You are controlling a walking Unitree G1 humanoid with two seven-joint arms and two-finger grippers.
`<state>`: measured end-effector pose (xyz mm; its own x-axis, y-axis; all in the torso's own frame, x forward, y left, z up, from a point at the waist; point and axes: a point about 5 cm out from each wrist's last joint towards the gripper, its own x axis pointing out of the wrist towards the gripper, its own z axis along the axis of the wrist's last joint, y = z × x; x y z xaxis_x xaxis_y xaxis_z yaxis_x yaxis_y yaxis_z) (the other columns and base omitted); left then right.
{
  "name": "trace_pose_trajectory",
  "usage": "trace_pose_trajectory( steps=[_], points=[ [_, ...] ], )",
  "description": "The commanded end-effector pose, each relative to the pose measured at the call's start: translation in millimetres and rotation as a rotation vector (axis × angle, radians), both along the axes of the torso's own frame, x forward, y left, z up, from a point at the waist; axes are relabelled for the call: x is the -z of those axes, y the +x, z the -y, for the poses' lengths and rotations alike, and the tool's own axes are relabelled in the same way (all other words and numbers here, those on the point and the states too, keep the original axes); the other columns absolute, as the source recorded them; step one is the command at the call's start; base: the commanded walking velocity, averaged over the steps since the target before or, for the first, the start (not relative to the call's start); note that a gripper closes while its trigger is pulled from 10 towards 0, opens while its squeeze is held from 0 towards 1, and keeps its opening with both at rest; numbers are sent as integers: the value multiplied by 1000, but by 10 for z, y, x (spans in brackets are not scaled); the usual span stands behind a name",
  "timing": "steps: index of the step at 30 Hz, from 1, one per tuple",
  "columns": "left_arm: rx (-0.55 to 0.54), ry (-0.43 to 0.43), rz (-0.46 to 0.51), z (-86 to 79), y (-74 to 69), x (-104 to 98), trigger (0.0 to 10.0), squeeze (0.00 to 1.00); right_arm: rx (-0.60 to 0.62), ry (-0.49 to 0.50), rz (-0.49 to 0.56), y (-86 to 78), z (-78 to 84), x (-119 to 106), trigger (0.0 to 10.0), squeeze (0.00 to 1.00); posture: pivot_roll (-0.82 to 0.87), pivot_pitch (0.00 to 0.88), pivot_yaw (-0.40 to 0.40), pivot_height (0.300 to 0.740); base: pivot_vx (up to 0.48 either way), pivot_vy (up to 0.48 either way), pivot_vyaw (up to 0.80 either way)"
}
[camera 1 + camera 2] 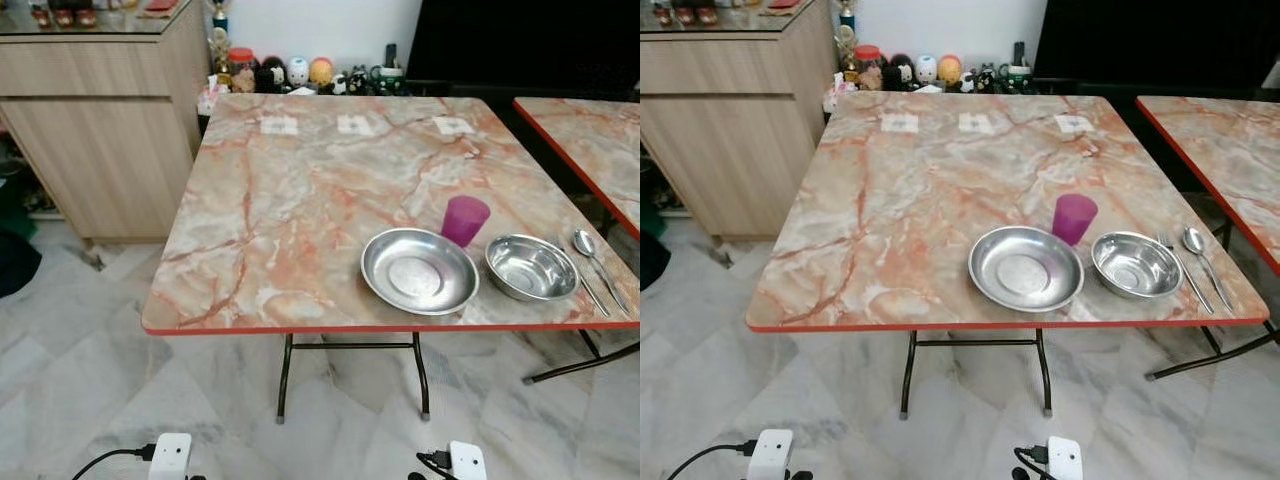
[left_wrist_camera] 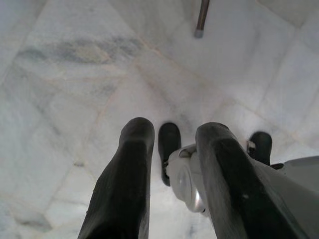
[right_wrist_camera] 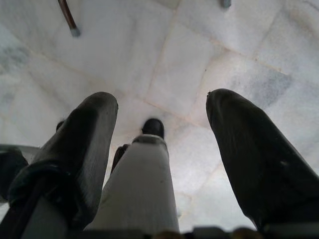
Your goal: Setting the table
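On the marble-patterned table (image 1: 300, 200), near its front right edge, lie a steel plate (image 1: 419, 270), a steel bowl (image 1: 531, 267) to its right, and a purple cup (image 1: 465, 219) upright just behind and between them. A spoon (image 1: 590, 250) and a fork (image 1: 1188, 275) lie side by side to the right of the bowl. Both arms hang low in front of the table. My left gripper (image 2: 172, 134) and right gripper (image 3: 162, 107) point down at the floor, both open and holding nothing.
A wooden cabinet (image 1: 100, 120) stands at the left, and a second marble table (image 1: 590, 140) at the right. Figurines and jars (image 1: 290, 72) line the wall behind the table. Metal table legs (image 1: 285, 380) stand on the pale marble floor (image 1: 80, 380).
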<state>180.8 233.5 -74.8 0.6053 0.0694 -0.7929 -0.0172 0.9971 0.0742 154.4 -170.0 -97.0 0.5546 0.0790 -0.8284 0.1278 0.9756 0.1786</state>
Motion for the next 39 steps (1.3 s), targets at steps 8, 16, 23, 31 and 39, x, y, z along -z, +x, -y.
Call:
trace_pose_trajectory(
  steps=[8,16,23,31,39],
  points=[
    [-19,-4,-30,-13,-100,46,10000,0,-21,-18,3,25,18,-11,10000,0,153,39,-94,740,0,0,800],
    [-16,-5,-31,0,-100,50,10000,0,-8,-72,10,32,53,-15,10000,0,150,38,-95,740,0,0,391],
    [-25,-3,-38,-50,-144,55,10000,0,78,-210,101,74,150,-70,10000,0,145,36,-104,740,0,0,0],
    [-32,0,-51,-90,-204,70,10000,0,121,-238,198,113,177,-130,10000,0,147,39,-119,740,0,0,0],
    [-33,1,-70,-91,-277,100,10000,0,105,-336,641,503,230,-609,10000,0,121,41,-133,740,0,0,0]
  ],
)
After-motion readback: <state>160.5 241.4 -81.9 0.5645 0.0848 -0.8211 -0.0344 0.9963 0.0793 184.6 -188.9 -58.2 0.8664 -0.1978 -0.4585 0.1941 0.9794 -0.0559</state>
